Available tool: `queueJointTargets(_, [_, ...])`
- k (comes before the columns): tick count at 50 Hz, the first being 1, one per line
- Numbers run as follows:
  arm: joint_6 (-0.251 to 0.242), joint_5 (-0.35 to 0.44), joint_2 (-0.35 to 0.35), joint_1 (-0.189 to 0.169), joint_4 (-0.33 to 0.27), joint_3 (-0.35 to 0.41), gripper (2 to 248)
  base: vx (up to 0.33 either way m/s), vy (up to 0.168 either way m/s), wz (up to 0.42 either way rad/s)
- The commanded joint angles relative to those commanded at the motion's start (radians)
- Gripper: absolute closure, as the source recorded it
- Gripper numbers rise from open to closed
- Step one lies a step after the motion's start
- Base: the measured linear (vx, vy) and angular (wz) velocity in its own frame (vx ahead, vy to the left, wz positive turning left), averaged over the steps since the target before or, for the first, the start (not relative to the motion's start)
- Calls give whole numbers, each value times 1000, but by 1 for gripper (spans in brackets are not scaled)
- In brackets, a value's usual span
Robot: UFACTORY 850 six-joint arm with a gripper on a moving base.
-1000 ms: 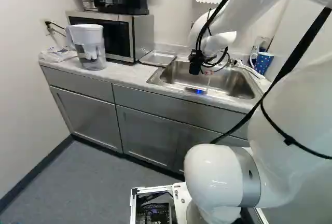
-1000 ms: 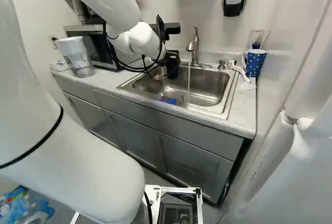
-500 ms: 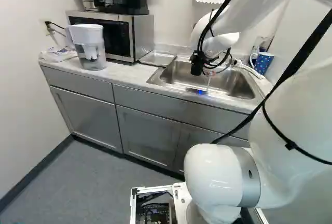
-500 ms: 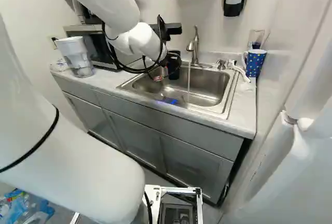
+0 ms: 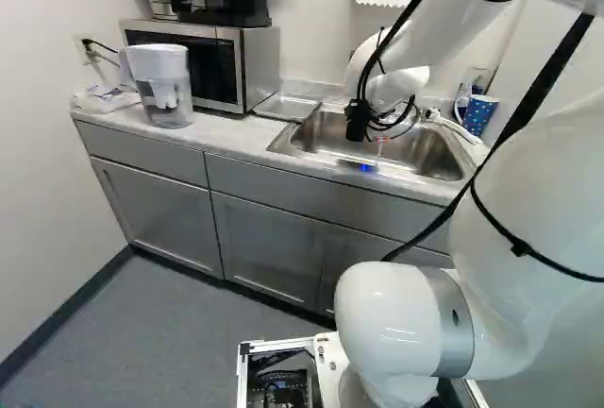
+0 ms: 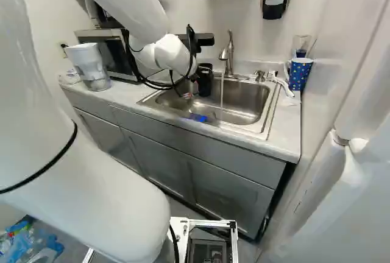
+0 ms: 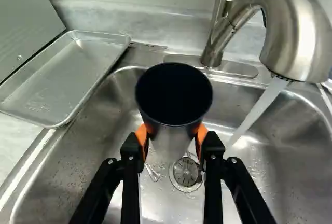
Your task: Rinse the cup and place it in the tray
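Note:
In the right base view my gripper (image 6: 192,87) hangs over the sink (image 6: 247,105) with the dark cup (image 6: 205,83). The wrist view shows the gripper (image 7: 171,136) shut on the cup (image 7: 174,94), an orange pad on either side of its wall. The cup's mouth faces the camera and its inside looks dark. Water (image 7: 257,111) runs from the faucet (image 7: 295,32) into the basin beside the cup, apart from it. The empty metal tray (image 7: 65,79) lies on the counter beside the sink, on the side away from the stream.
A microwave (image 5: 212,63) and a water pitcher (image 5: 162,87) stand on the counter. At the sink's other side are a blue dotted mug (image 6: 299,74) and a white brush (image 6: 280,81). A metal utensil (image 7: 151,172) lies by the drain (image 7: 185,173).
My arm has shifted slightly and the gripper has come down a little over the sink, carrying the cup. The base has not moved.

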Motion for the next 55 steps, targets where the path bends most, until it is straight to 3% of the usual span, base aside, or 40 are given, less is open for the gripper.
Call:
queueJointTargets(43, [0,221,-46,-7,0,56,137,0,0,0])
queueJointTargets(55, [0,230,-50,-7,0,57,137,0,0,0])
